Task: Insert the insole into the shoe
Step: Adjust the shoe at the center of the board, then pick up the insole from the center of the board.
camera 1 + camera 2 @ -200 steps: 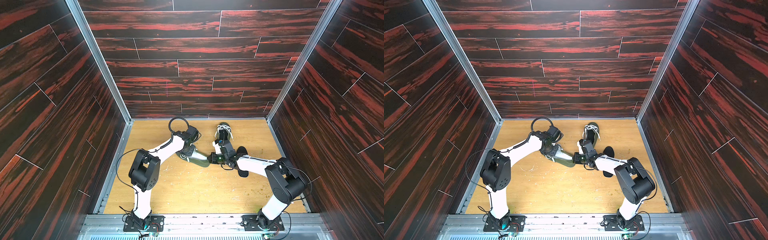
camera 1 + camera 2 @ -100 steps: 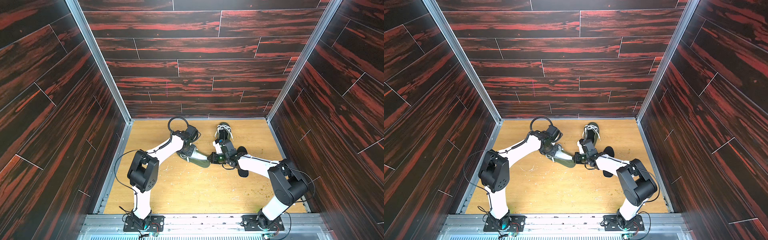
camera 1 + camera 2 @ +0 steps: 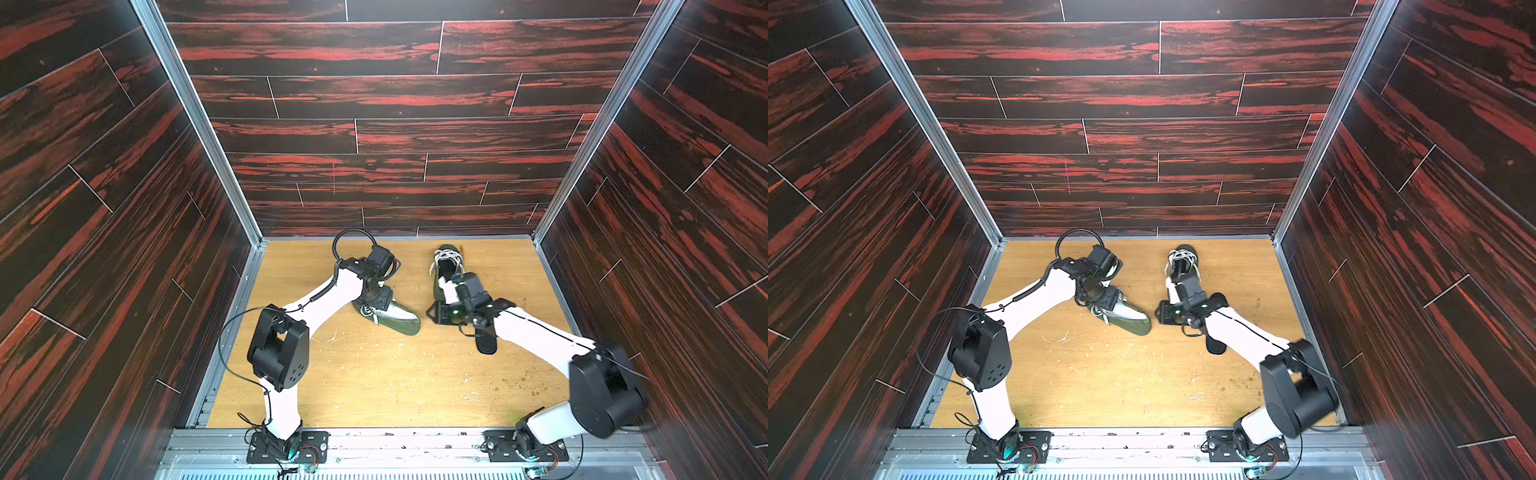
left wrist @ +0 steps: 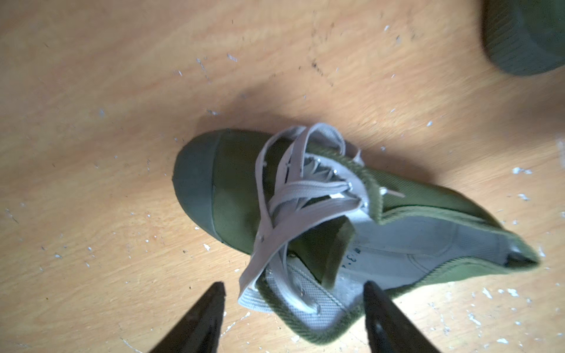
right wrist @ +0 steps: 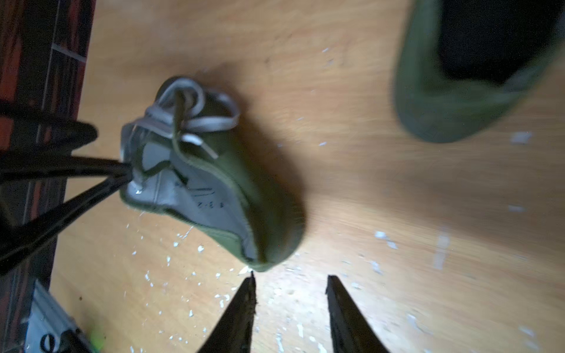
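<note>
Reads as the gap between readying the shoe and fetching the insole. Finds the olive-green canvas shoe with grey laces (image 3: 392, 318) lying mid-way across the scuffed wooden table (image 3: 374, 386), with mouth gaping and only pale grey lining on show, so no insertion yet. Finds the left gripper (image 4: 293, 285) spread wide, astride the collar flap without pinching it. Finds the right gripper (image 5: 291, 276) spread too, empty, just beside the heel. Places the flat black insole (image 3: 486, 345) on the table, partly under the right forearm, apart from the shoe. Leaves a second green laced shoe (image 3: 446, 264) near the back wall, seemingly out of play. Next, probably: swing the right gripper round to the insole, pinch one end, lift, aim toe-first at the mouth. Meanwhile steady the collar with the left gripper to keep the mouth wide.
</note>
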